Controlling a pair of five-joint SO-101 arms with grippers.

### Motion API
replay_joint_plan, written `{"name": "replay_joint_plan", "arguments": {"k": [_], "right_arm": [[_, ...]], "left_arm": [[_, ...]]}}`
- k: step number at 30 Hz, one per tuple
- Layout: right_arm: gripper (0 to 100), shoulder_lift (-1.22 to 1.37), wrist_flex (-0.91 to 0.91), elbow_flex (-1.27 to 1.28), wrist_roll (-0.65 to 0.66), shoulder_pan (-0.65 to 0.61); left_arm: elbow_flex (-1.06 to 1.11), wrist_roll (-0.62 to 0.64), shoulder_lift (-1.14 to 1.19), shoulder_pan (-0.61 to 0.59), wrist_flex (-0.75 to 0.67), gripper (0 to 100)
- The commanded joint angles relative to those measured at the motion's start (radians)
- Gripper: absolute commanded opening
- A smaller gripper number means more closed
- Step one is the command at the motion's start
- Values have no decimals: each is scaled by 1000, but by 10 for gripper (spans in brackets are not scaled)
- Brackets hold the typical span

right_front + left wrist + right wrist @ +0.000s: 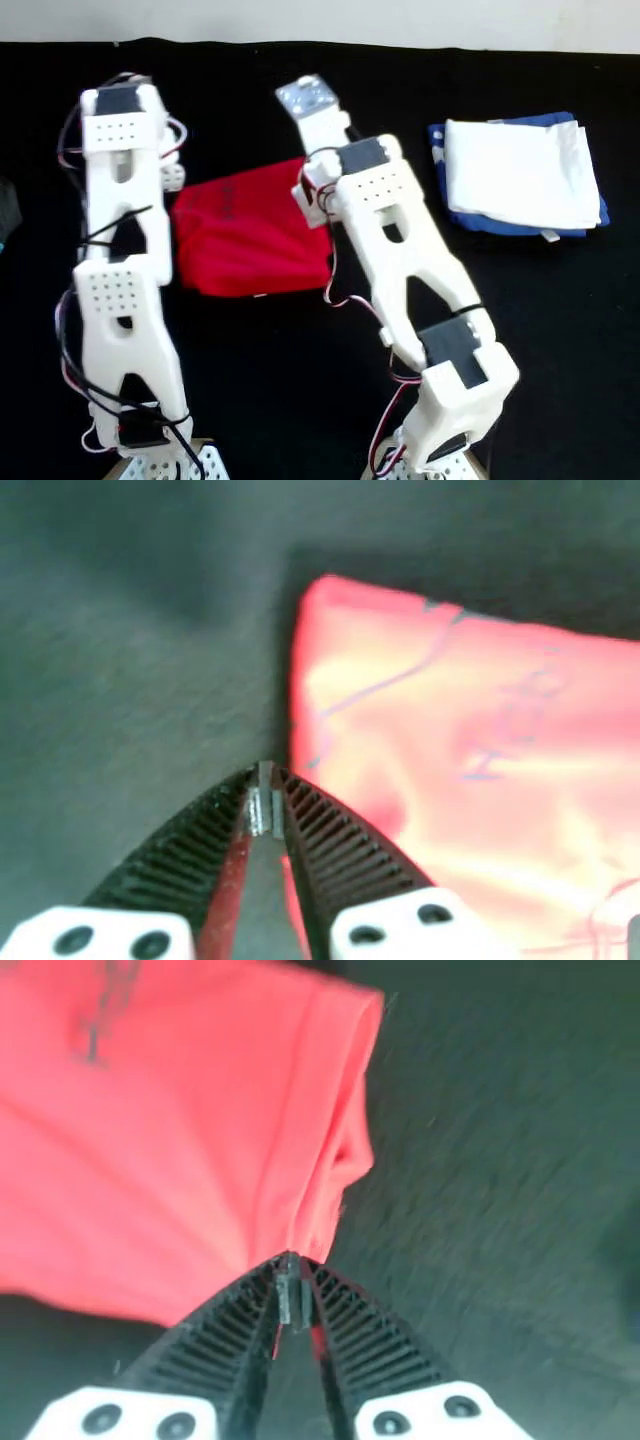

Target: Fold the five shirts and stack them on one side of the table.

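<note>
Currently: L gripper (262, 805) + R gripper (290, 1295) both pinching folded red fabric shirt (245, 235)

Obs., high view: red shirt lies on black cloth-covered table (280, 400), approx. mid-table, betw. the two white arms. L arm (120, 280) runs along one side edge of the shirt, R arm (400, 250) is at the opposite edge. Each wrist sits right over its own edge.

L wrist view: ribbed black fingers (330, 850) pressed together at the tips, w/ a thin strip of red cloth caught betw. them. Rest of shirt spreads out beside the gripper, faint print lines on its surface. Bare black table on the other side.

R wrist view: same config. Fingers (235, 1330) closed to a point, red fabric nipped at the tips, a fold of the edge bunching just beyond them. Black table beside it.

R gripper is raised off the table; cannot tell whether L gripper is too.

Stack: folded white fabric shirt (520, 170) on top of folded blue fabric shirt (500, 224), on R arm's side of the table toward the far edge, well apart from red shirt. White covers most of the blue, and a blue rim shows along the edges.
</note>
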Motion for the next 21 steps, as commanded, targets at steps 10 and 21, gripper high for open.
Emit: {"name": "replay_joint_plan", "arguments": {"k": [10, 21], "right_arm": [[6, 245, -74, -375, 5, -8], [6, 662, 88, -828, 3, -73]], "left_arm": [[1167, -55, -800, 7, -394, 10], [1621, 32, -1038, 170, -787, 9]]}}
